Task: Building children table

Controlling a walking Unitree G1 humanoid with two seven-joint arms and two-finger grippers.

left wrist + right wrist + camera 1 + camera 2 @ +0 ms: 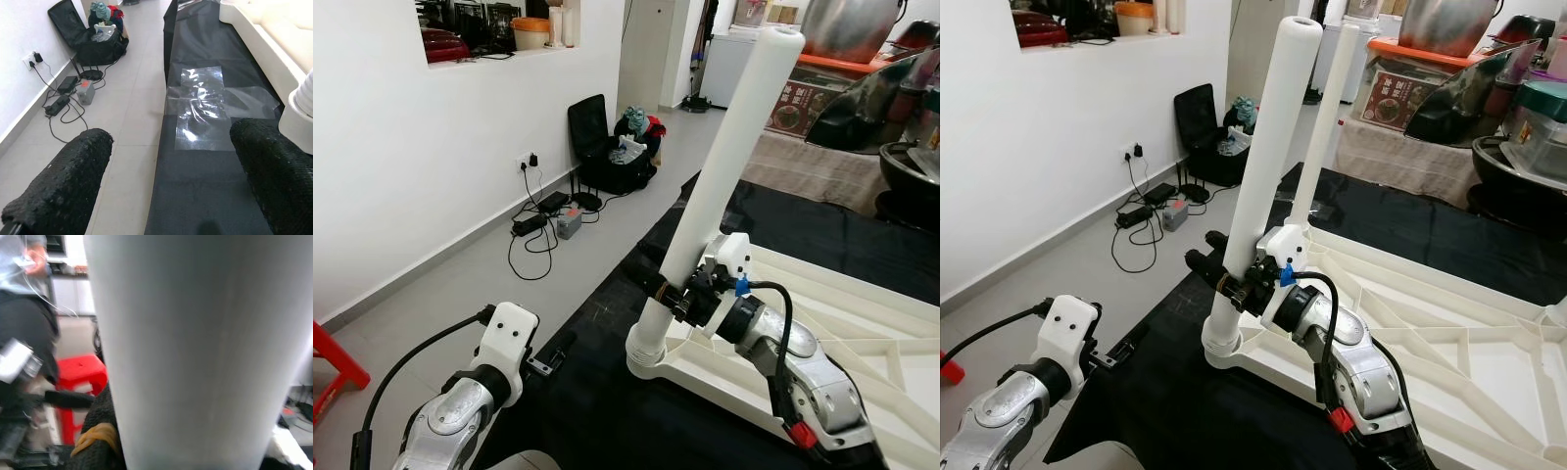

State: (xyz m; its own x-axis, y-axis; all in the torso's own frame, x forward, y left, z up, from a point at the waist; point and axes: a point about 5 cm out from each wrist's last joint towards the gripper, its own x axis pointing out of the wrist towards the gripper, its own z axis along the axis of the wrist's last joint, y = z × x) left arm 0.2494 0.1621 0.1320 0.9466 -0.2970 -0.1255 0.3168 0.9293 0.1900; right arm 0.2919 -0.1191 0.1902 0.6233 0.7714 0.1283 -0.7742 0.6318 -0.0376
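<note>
Between the right gripper's clamped black fingers, head views: long white plastic table leg, axis near upright, tilted slightly, foot seated in the corner socket of the upturned white plastic tabletop just below. Left gripper hangs farther off.

Left wrist: fingers wide, empty, black mat beneath.

Right wrist: leg blocks fingertips; contact unreadable.

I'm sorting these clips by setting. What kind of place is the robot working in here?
Probably a lived-in home, likely a room beside a kitchen: tiled floor, an open bag of belongings by the wall, chargers at a socket, and pots on a pass-through ledge.
</note>
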